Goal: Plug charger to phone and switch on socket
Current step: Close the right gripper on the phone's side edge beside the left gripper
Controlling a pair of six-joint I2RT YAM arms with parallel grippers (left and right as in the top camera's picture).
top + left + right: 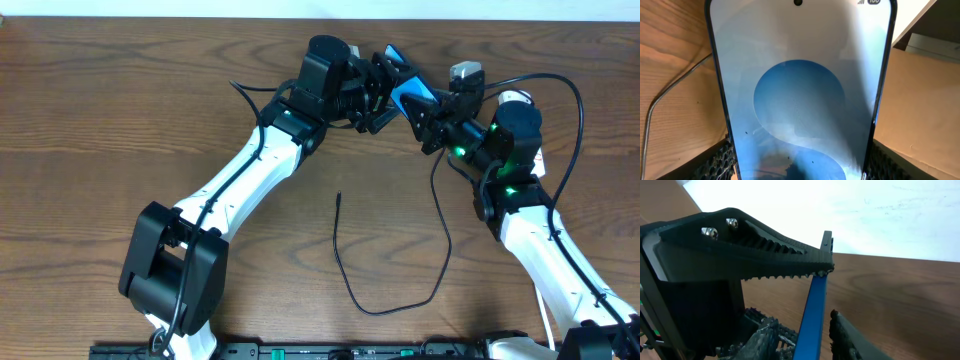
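The blue-screened phone (pixel 800 100) is being held tilted above the desk (pixel 100 120); the black charger (pixel 335 235) is being left looped there, unplugged.

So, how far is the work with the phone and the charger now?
Done: nothing finished. The charger lies loose on the table, its plug tip apart from the phone. In hand: the left claw holds the phone off the table, and the right claw has its fingers around its edge. Left: bring the tip into the phone, then switch on the socket, partly hidden behind the right arm.
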